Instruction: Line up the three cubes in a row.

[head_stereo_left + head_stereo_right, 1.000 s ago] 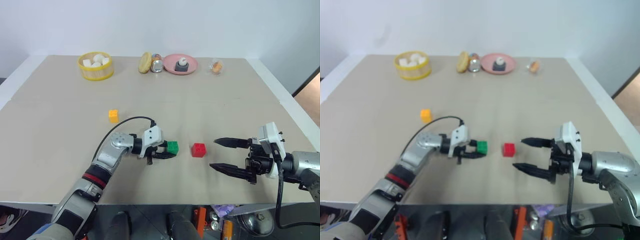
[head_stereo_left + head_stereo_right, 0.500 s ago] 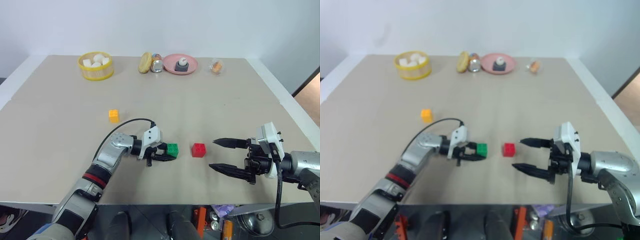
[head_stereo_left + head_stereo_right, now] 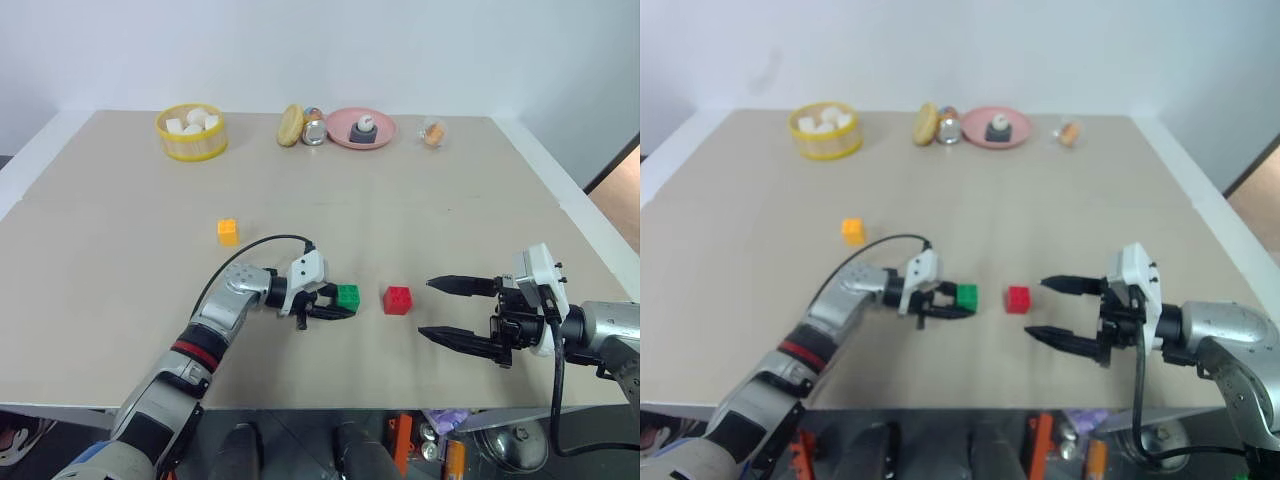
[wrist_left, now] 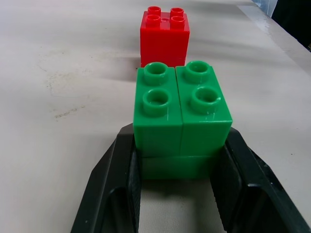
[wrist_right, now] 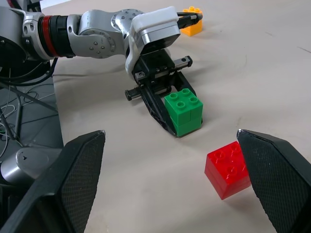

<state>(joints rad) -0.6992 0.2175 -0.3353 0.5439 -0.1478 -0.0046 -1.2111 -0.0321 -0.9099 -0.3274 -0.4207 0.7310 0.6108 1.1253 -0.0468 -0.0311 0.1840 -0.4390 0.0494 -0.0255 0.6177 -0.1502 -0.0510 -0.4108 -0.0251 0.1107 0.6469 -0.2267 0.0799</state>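
The green cube [image 3: 347, 295] rests on the table near its middle, with my left gripper [image 3: 338, 302] shut on it from the left. Seen along the fingers, the green cube [image 4: 181, 111] sits between both black fingertips [image 4: 119, 174], and the red cube [image 4: 164, 36] stands a short gap beyond it. That red cube [image 3: 397, 299] lies just right of the green one. Farther left and back sits the orange-yellow cube [image 3: 227, 231], apart from the others. My right gripper [image 3: 452, 311] hovers open to the right of the red cube, with nothing between its fingers.
Along the table's far edge stand a yellow basket [image 3: 191, 132] of white chunks, a round biscuit-like thing and a can [image 3: 313, 128], a pink plate [image 3: 360, 129] with a dark block and white ball, and a small orange item [image 3: 432, 133].
The green cube in my left gripper has edged slightly right, toward the red cube. The right arm has stayed still.
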